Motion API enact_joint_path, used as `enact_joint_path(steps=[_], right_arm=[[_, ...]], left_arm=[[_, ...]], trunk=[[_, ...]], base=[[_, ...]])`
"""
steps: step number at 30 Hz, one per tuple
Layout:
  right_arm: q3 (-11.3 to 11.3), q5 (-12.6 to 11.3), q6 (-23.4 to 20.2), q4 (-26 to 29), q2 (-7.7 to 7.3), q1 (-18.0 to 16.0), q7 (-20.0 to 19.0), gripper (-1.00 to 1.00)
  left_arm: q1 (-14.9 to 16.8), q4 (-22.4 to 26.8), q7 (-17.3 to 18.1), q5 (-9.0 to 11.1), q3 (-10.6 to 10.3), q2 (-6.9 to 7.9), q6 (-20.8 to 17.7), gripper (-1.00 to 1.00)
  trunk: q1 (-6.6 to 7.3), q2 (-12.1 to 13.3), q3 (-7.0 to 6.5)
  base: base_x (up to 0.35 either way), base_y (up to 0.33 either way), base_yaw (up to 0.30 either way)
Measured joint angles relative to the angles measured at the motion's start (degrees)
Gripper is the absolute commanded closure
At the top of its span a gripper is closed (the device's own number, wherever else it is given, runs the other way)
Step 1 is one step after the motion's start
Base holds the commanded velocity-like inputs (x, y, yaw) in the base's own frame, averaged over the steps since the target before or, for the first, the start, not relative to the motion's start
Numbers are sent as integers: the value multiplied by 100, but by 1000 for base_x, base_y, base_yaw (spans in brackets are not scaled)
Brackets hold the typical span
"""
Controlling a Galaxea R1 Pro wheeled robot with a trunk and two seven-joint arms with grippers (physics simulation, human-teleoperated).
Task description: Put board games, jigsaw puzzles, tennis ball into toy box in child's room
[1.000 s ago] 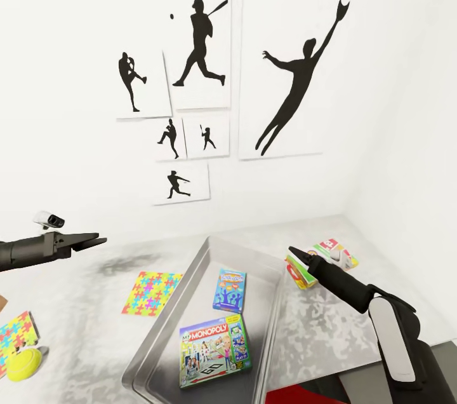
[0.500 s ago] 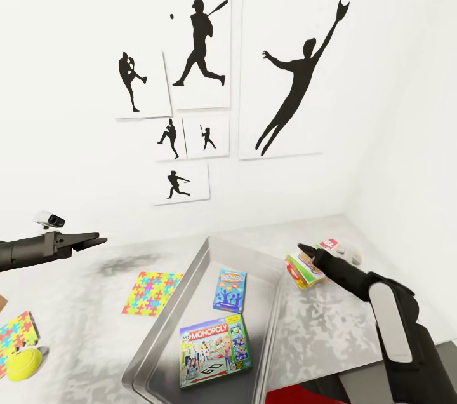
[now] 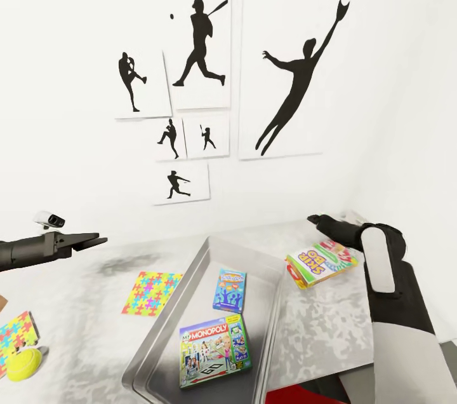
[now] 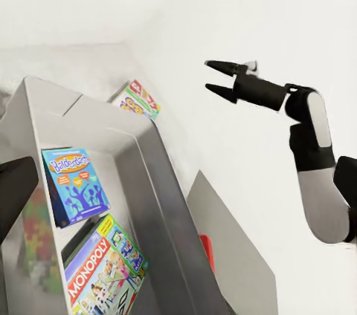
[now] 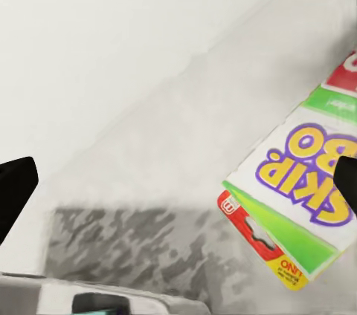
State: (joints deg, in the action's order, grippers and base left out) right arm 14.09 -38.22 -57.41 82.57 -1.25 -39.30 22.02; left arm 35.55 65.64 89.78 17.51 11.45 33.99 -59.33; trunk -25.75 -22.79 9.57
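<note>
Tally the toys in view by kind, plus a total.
Board games: 3, Monopoly and a blue box in the metal toy box, Skip-Bo on the table
Jigsaw puzzles: 2
Tennis balls: 1
Total: 6

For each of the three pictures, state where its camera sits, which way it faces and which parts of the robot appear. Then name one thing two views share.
Head view: on the robot's head, facing forward and down at the table and poster wall; left tool and right tool show.
Left wrist view: on the left arm, facing the metal tray and right tool.
Right wrist view: on the right arm, facing down at the Skip-Bo box; dark fingertips show.
Shared: the Skip-Bo box.
</note>
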Motion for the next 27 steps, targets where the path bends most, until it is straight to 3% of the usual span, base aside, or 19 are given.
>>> enact_joint_path(steps=[5,10,15,20,27], right_arm=[[-28,3,-108,-1035,-19,-710,737,-100],[-104,14,-99,-1871,-31,-1167,920,-100],[-269,39,-88,-2075,-111,-1284,972,-100],[-349,36,-76,-2125,-259,-1314,997,-100],[-394,41,-62,-2160,-336,-1314,996,-100]], left_arm=[[0,0,0,0,0,0,3,-100],[0,0,0,0,0,0,4,-100],[0,0,0,0,7,5,7,-100],[0,5,0,6,9,7,5,-100],[0,16,0,9,3,3,2,-100]], trunk=[[0,0,0],[0,0,0],[0,-1,0],[0,-1,0],[0,-1,0]], base=[[0,0,0],[0,0,0],[0,0,0],[0,0,0],[0,0,0]])
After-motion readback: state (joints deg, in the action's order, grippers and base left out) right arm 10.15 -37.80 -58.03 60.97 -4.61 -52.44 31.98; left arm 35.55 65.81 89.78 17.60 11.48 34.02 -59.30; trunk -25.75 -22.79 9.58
